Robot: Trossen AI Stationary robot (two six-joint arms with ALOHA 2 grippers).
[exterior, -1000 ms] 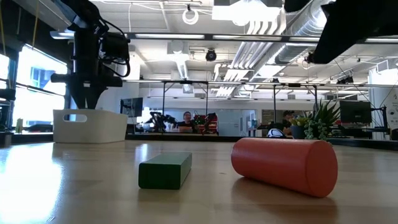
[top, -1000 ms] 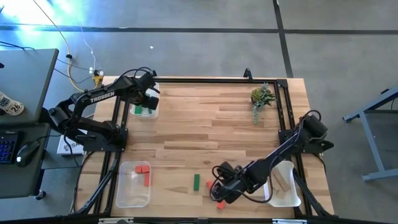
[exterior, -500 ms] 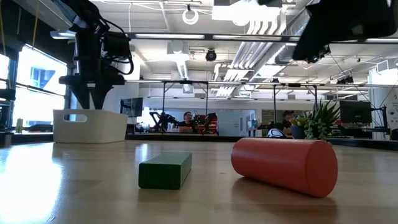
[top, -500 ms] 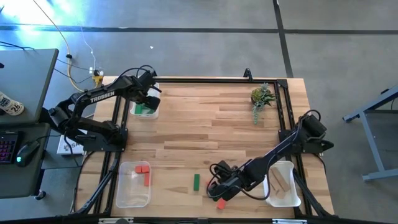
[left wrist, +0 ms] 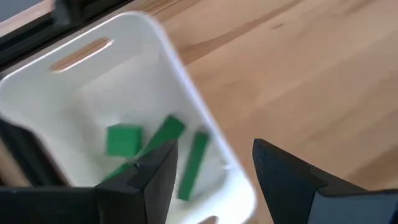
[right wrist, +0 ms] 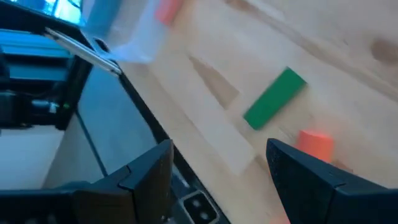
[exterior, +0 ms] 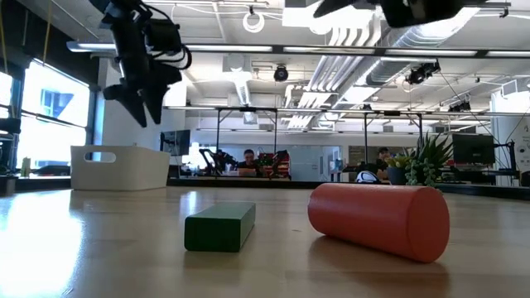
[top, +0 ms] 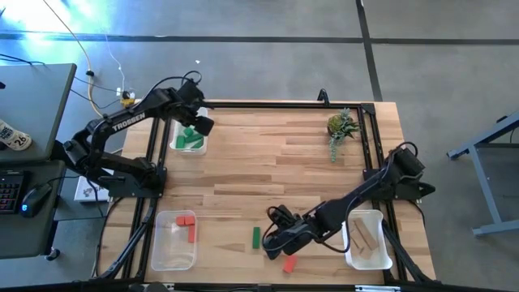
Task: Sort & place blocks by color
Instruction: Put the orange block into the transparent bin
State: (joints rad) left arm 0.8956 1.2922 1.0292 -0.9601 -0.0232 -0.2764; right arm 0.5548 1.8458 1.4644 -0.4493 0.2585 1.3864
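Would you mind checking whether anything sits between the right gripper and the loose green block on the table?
Nothing visible does. The right gripper, jaws open, hovers just beside the green wooden bar, with only bare tabletop between them. A red-orange block lies off to the other side.

In the left wrist view the white tray (left wrist: 186, 93) is smeared by motion — its near end runs out of the picture, and the green blocks (left wrist: 189, 163) inside are blurred, but three can be told apart. One is half hidden behind a dark finger (left wrist: 149, 180) of the left pincer (left wrist: 211, 177).

In the right wrist view a red-orange block (right wrist: 316, 144) is partly covered by the right pincer's (right wrist: 217, 180) finger (right wrist: 317, 180), and another red-orange piece (right wrist: 168, 11) at the picture's edge is cut off and blurred.

In the low view the right arm (exterior: 414, 10) is cropped by the top edge.

In the high view the tan pieces (top: 366, 237) in the right tray (top: 350, 253) are too small to count.
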